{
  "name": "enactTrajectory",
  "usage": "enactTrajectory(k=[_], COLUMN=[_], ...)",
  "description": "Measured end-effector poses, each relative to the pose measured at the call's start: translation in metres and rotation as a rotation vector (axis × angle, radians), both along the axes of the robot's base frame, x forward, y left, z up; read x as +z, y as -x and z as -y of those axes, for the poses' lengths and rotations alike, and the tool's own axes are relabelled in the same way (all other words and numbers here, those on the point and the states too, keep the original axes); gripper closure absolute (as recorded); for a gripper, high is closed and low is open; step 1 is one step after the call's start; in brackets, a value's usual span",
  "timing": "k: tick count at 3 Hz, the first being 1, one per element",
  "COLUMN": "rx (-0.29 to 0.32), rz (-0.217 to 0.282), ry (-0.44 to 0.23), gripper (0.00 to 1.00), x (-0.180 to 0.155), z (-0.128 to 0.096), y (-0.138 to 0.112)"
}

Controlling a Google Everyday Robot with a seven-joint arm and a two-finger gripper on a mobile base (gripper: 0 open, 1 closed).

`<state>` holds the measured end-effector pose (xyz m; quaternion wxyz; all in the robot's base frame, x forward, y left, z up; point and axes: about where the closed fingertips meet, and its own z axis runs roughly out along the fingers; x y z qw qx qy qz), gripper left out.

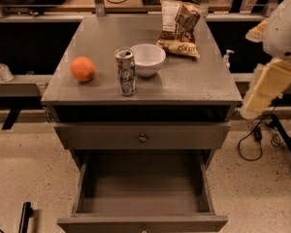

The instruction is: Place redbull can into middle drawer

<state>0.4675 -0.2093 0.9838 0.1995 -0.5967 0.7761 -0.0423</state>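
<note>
The redbull can stands upright near the front edge of the grey cabinet top, just left of a white bowl. The middle drawer is pulled out below, and its tray looks empty. Above it is a shut drawer front with a small round knob. My gripper hangs on the cream and white arm to the right of the cabinet, well above top height, well away from the can and holding nothing that I can see.
An orange sits left of the can. A chip bag lies at the back right of the top. A small white bottle stands on the ledge behind the right edge. Cables lie on the floor at the right.
</note>
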Motion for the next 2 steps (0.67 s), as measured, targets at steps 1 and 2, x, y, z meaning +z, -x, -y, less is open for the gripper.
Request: enactTrajectory(k=[1, 2], rx=[0.042, 0.185], rz=[0.14, 0.246], ry=[-0.128, -0.364], gripper=[0.0, 0.0], x=[0.016, 0.035], z=[-0.016, -0.069], y=[-0.067, -0.138])
